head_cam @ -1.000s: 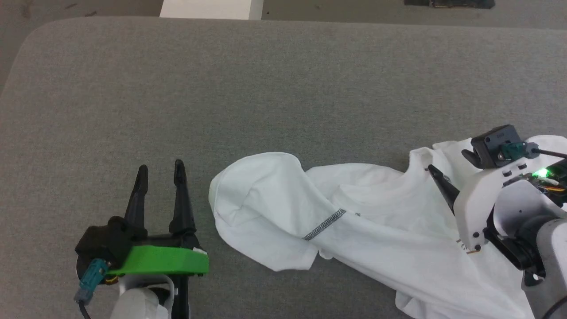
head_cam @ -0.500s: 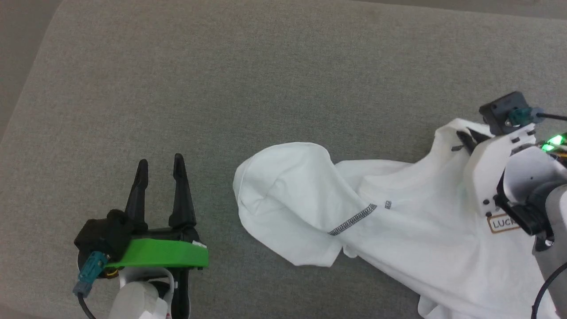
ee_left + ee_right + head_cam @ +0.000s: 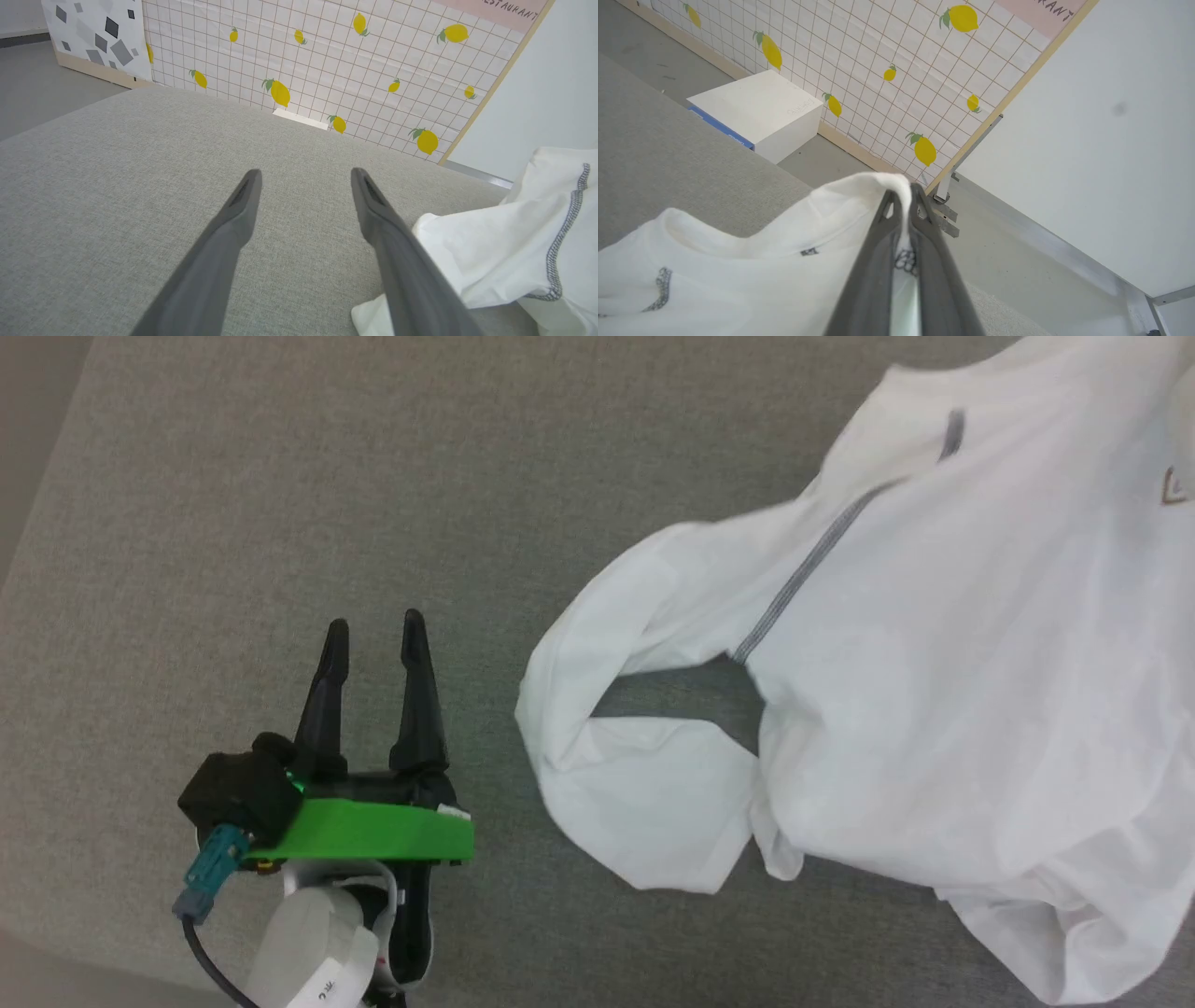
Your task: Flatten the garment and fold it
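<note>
Right of the left tool, the white long-sleeved shirt now hangs raised off the grey bench. Half a second ago it lay crumpled on the bench, spread out low. The head camera has also shifted, so the cloth looms larger, and a loop of it opens onto bare bench. Its nearest fold is down on the bench just beside the left tool, whose two fingers stand spread and hold nothing, as before. Farther right of the left tool, the right tool is clenched on a bunched edge of the shirt, with white cloth pinched between its fingertips. Counted: one shirt, two tools, one grey zigzag seam running across the raised cloth, and one white box on the floor beyond the bench, before a lemon-print wall panel.
</note>
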Controlling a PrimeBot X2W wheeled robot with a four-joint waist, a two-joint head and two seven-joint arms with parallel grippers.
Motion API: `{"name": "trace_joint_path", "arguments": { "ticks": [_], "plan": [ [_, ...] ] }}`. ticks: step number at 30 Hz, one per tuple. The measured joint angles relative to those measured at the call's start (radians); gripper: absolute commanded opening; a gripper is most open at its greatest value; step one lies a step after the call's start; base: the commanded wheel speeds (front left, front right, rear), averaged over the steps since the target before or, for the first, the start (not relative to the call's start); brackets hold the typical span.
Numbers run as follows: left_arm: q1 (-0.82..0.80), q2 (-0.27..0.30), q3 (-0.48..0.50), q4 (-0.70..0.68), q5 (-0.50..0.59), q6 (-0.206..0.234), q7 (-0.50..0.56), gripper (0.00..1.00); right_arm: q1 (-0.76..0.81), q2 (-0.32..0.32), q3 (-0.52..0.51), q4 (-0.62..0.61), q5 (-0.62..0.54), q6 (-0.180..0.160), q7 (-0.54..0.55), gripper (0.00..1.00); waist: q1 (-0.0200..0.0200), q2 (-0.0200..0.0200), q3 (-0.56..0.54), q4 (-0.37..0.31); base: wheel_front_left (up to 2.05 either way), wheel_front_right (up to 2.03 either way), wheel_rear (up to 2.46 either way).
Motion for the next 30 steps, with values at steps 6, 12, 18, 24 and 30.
{"name": "trace_joint_path", "arguments": {
  "ticks": [6, 12, 18, 24, 30],
  "plan": [
    [-0.025, 0.000, -0.034, 0.004, -0.014, 0.010, 0.000, 1.00, -0.055, 0.047, -0.032, 0.219, -0.088, 0.000, -0.080, 0.98, 0.0001, 0.0000, 0.053, 0.034, 0.00, 0.00, 0.00],
    [-0.043, 0.000, -0.052, 0.016, -0.014, 0.018, 0.000, 1.00, -0.055, 0.108, -0.011, 0.326, -0.092, 0.000, -0.135, 1.00, 0.0001, 0.0000, 0.080, 0.047, 0.00, 0.00, 0.00],
    [-0.041, -0.001, -0.027, 0.029, -0.001, 0.017, 0.000, 1.00, -0.037, 0.135, 0.076, 0.252, 0.057, 0.000, -0.123, 1.00, 0.0002, 0.0000, 0.050, 0.029, 0.00, 0.00, 0.00],
    [0.002, -0.001, -0.011, 0.033, 0.008, 0.017, 0.000, 1.00, 0.162, 0.108, 0.134, -0.018, 0.228, 0.000, 0.028, 1.00, 0.0001, -0.0001, -0.023, -0.004, 0.00, 0.00, 0.00],
    [0.055, -0.001, 0.013, 0.033, 0.021, 0.013, 0.000, 1.00, 0.493, 0.064, 0.109, -0.341, 0.321, 0.000, 0.248, 1.00, 0.0000, 0.0000, -0.105, -0.038, 0.00, 0.00, 0.00]
  ]
}}
